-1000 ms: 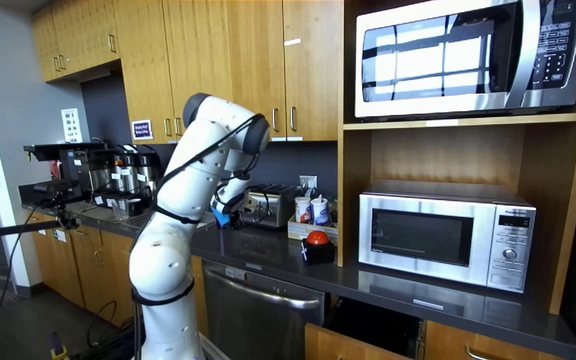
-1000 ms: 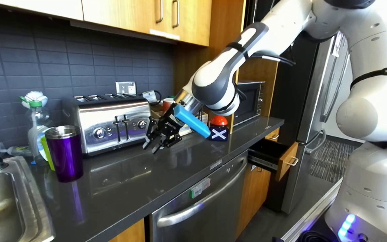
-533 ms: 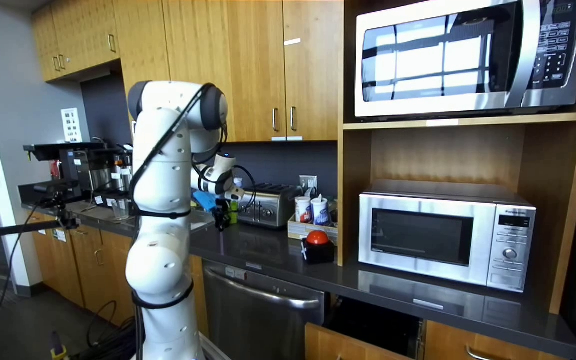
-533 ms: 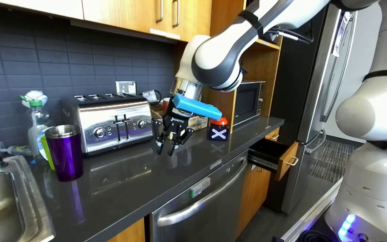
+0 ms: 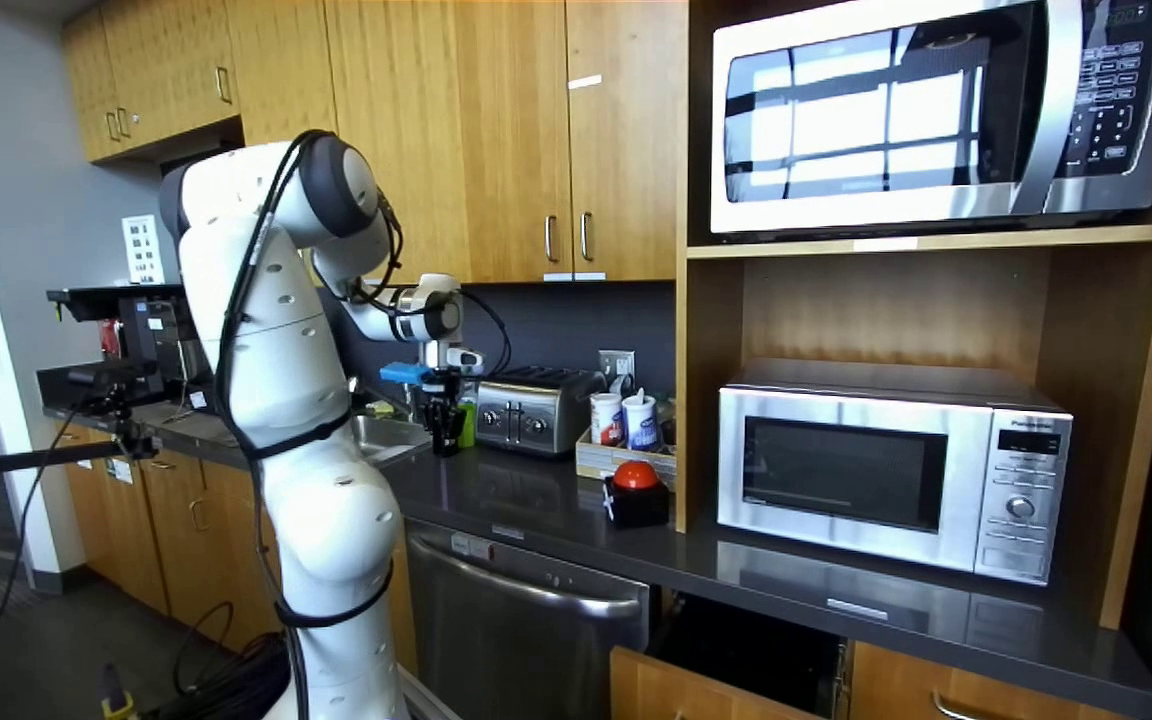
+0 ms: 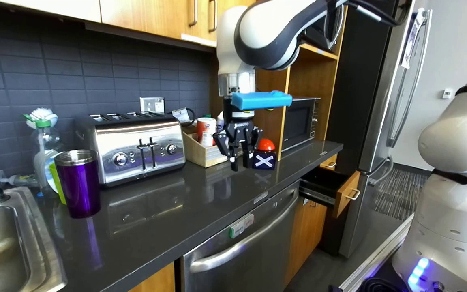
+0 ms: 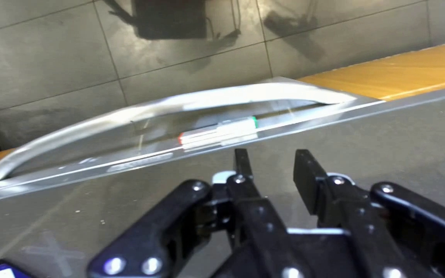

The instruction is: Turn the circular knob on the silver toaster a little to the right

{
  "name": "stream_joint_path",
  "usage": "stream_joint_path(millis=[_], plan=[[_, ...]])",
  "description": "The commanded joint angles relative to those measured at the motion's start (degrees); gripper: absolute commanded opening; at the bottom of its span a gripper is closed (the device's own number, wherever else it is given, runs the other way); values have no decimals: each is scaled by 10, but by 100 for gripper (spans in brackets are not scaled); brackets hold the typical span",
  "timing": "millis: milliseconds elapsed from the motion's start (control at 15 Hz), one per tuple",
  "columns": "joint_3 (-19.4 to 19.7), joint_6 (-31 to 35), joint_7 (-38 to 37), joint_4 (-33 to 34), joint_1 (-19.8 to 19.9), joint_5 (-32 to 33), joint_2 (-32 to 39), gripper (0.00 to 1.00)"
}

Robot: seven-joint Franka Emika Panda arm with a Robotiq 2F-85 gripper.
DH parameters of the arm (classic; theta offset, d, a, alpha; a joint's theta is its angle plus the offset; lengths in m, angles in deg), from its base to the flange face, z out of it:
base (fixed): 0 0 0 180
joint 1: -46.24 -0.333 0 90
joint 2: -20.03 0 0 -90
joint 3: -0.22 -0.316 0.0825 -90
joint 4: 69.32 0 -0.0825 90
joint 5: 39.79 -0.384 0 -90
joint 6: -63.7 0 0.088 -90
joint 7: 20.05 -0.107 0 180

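Robotiq gripper (image 7: 272, 168) above countertop (image 6: 156, 219): fingertips (image 7: 307, 173) parted, visible gap between. Four-slot silver toaster (image 6: 134, 150) stands apart from it. Lower microwave (image 5: 886, 475), farther from gripper than toaster, marked "Panasonic".

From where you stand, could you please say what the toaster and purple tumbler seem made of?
The silver toaster looks like polished metal in front, given its mirror-like shine. The purple tumbler, glossy with a silvery rim, is likely coated metal.

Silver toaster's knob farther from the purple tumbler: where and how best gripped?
Probably pinch the knob by opposite edges of its rim, with the hand coming straight at the front of the silver toaster: the knob is round and mounted on that face.
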Motion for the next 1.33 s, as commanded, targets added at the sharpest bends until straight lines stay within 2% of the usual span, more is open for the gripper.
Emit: stream_joint_path(millis=[0,267,533,600,667,733,800,867,1133,1267], plan=[[136,-83,55,-38,-91,16,-96,12],[247,-129,80,-85,-154,55,-169,12],[309,-140,128,-141,-196,57,-237,12],[318,-146,138,-150,-202,56,-249,12],[325,-150,145,-160,-207,55,-261,16],[330,-155,150,-171,-212,54,-275,61],[331,-160,146,-180,-214,52,-287,58],[323,-148,132,-154,-206,56,-245,34],[326,-152,136,-175,-209,55,-274,56],[326,-152,136,-175,-209,55,-274,58]])
